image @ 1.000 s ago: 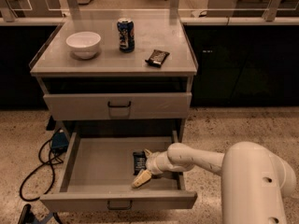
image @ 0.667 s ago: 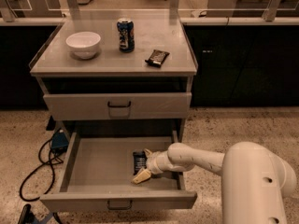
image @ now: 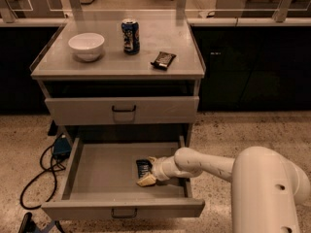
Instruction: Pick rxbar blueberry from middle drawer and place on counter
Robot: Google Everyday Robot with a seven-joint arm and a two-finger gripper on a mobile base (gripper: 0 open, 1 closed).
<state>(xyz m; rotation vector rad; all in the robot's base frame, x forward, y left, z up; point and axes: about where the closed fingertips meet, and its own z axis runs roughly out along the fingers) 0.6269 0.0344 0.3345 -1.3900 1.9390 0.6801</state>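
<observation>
The rxbar blueberry (image: 142, 167), a small dark bar with pale lettering, lies flat on the floor of the pulled-out middle drawer (image: 97, 171), right of centre. My gripper (image: 148, 171) is low inside the drawer, right at the bar and touching or nearly touching it. The pale arm reaches in from the right over the drawer's side wall. The counter (image: 107, 62) is the pale grey cabinet top above.
On the counter stand a white bowl (image: 86, 45), a blue can (image: 130, 36) and a wider dark wrapped bar (image: 163, 59). A shut drawer (image: 121, 109) sits above the open one. Black cables (image: 41, 174) and a blue box (image: 61, 147) lie on the floor at left.
Almost nothing has moved. The gripper stays at the bar in the drawer, with its pale lower tip shifted very slightly toward the bar.
</observation>
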